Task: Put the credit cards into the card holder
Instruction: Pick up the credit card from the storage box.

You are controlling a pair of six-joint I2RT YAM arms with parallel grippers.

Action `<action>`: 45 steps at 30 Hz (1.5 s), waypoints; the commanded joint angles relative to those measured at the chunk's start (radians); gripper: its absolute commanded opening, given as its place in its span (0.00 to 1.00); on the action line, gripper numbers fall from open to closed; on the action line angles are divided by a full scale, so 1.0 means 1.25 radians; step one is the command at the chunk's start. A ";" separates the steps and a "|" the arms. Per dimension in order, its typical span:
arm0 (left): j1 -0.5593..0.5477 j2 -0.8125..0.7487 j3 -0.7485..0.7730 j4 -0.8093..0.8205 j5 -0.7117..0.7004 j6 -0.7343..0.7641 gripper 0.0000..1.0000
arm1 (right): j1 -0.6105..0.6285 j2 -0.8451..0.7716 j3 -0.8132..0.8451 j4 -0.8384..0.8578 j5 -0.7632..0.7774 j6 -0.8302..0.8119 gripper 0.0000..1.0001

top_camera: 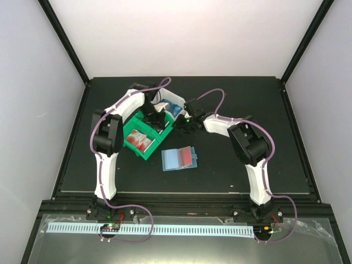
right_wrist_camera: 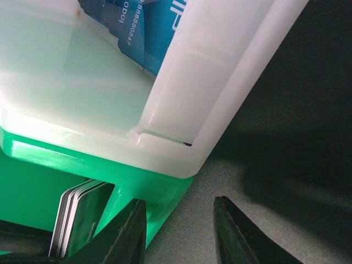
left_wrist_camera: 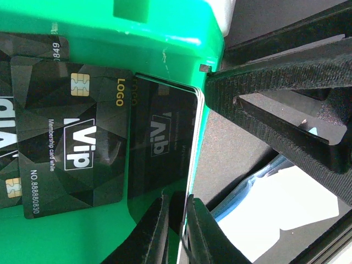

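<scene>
In the left wrist view, black credit cards (left_wrist_camera: 71, 137) lie flat in the green bin (left_wrist_camera: 165, 38). A few more black cards stand on edge against the bin's wall. My left gripper (left_wrist_camera: 177, 231) is part open at the top edge of those standing cards. My right gripper (right_wrist_camera: 179, 231) is open at the green bin's corner (right_wrist_camera: 159, 190), one finger next to the corner and the other over the table. The teal card holder (top_camera: 180, 158) lies open on the table with a red card (top_camera: 188, 157) in it, apart from both grippers.
A white bin (top_camera: 175, 100) with blue cards (right_wrist_camera: 148, 27) sits against the far side of the green bin, right beside both grippers. Red-and-white cards (top_camera: 138, 140) fill the green bin's near compartment. Black frame posts stand at the table's far corners.
</scene>
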 commanded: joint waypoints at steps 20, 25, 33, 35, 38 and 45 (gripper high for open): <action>0.001 -0.050 -0.004 -0.008 0.022 0.011 0.06 | 0.001 0.023 0.016 -0.008 0.018 -0.005 0.35; 0.002 -0.054 -0.006 -0.008 0.022 0.011 0.03 | 0.001 0.023 0.016 -0.008 0.018 -0.004 0.35; 0.003 -0.072 0.000 -0.002 -0.027 0.005 0.02 | 0.002 0.023 0.017 -0.007 0.018 -0.002 0.35; 0.003 -0.076 0.000 0.001 -0.047 0.002 0.01 | 0.001 0.023 0.020 -0.005 0.017 -0.003 0.35; 0.003 -0.079 0.002 0.004 -0.085 -0.004 0.02 | 0.001 0.023 0.021 -0.005 0.015 -0.002 0.35; 0.013 -0.099 0.011 0.009 -0.160 -0.022 0.02 | 0.002 0.020 0.019 -0.005 0.014 -0.002 0.35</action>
